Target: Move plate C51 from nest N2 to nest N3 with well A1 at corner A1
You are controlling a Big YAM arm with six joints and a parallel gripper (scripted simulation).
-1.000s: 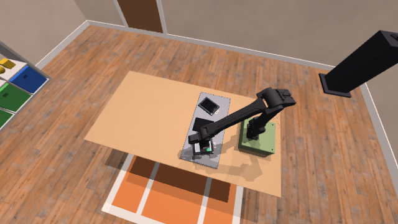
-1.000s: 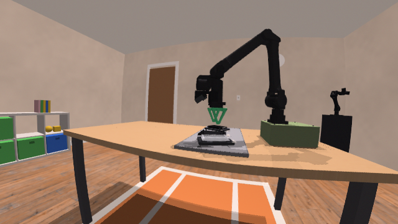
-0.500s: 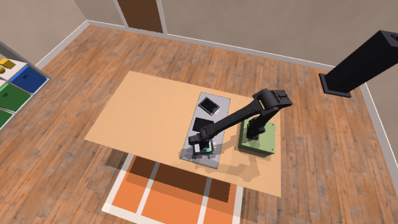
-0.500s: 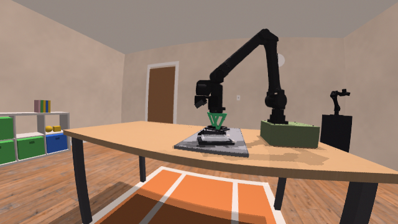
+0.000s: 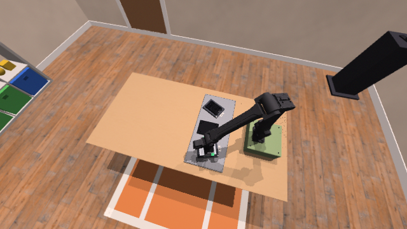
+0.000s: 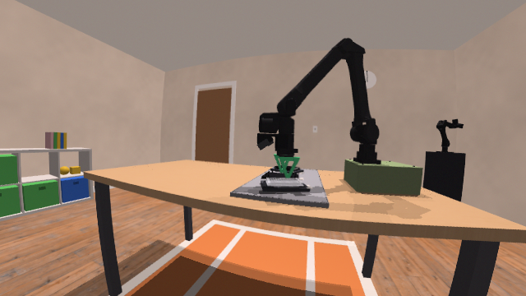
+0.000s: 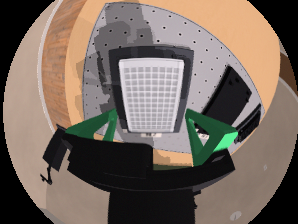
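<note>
A room in a home, set up as a small lab bench. Wooden floor (image 5: 79, 178), orange rug (image 6: 263, 255), brown door (image 6: 213, 125) and a shelf (image 6: 53, 150) with bins surround a table (image 6: 173, 181) carrying a robot arm (image 6: 312, 78) and a grey deck (image 6: 314, 197).
</note>
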